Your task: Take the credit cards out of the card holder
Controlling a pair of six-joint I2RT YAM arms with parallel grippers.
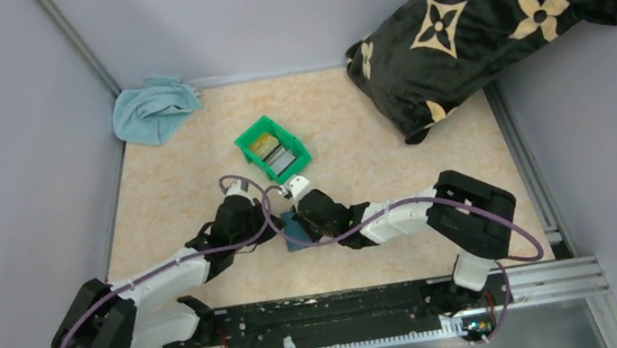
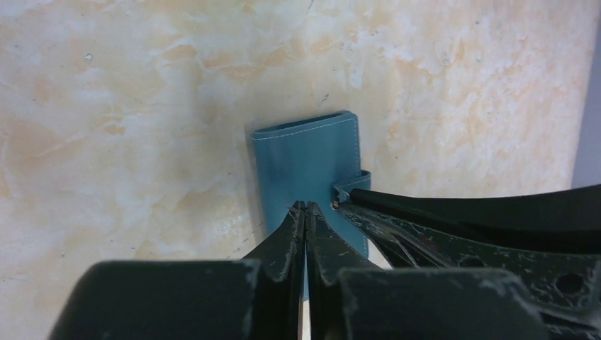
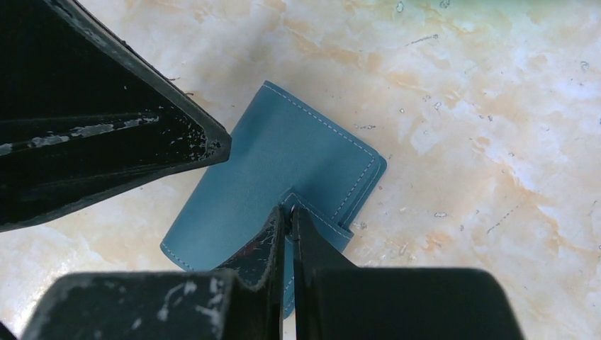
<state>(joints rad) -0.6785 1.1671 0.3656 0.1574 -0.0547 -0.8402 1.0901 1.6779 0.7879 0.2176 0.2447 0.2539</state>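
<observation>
The teal-blue card holder (image 1: 293,233) (image 2: 312,159) (image 3: 283,152) lies folded shut on the marbled table between both arms. In the left wrist view my left gripper (image 2: 305,205) is shut, its tips held above the cover with nothing between them. In the right wrist view my right gripper (image 3: 288,210) is shut on the holder's snap tab (image 3: 322,223) at the edge. Its fingers (image 2: 397,212) reach in from the right in the left wrist view. A tan credit card and a grey one (image 1: 274,152) lie in the green bin. Any cards inside the holder are hidden.
The green plastic bin (image 1: 245,140) stands just beyond the grippers. A light blue cloth (image 1: 152,110) lies in the far left corner. A black pillow with tan flower shapes (image 1: 492,12) fills the far right. Walls close in on both sides.
</observation>
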